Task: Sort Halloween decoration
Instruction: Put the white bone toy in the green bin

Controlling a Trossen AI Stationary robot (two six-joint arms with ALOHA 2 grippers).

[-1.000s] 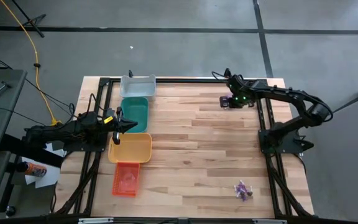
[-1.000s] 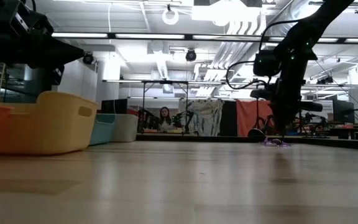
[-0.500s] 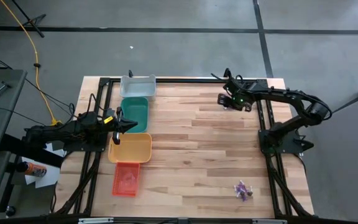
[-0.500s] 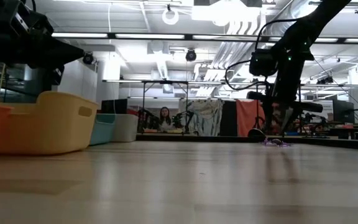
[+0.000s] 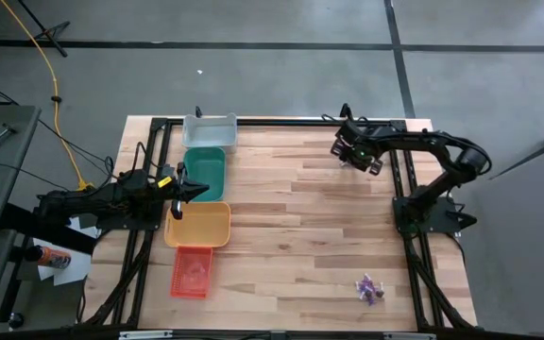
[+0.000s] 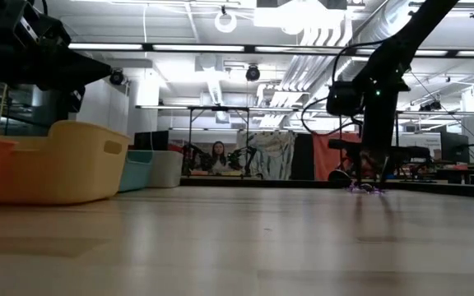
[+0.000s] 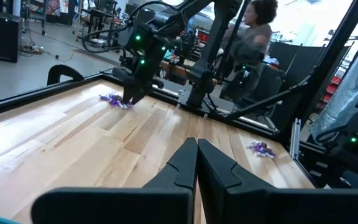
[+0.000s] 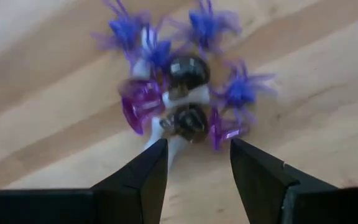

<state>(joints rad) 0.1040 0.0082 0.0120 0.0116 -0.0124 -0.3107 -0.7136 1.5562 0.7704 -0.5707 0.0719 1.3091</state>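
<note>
Right gripper (image 8: 194, 163) is held open and empty just above a trinket cluster (image 8: 182, 102) at the table's (image 5: 291, 236) far right corner, a second cluster (image 5: 369, 288) lies near-right, left gripper (image 5: 196, 192) is shut over the trays (image 5: 197, 227).

Glossy plastic trinkets (image 8: 182, 106), wooden table (image 5: 300, 227)

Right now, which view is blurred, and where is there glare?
Right wrist view: the trinket pile ahead of the open right tool is soft with blur. Low view: ceiling lights glare and sheen the table.
</note>
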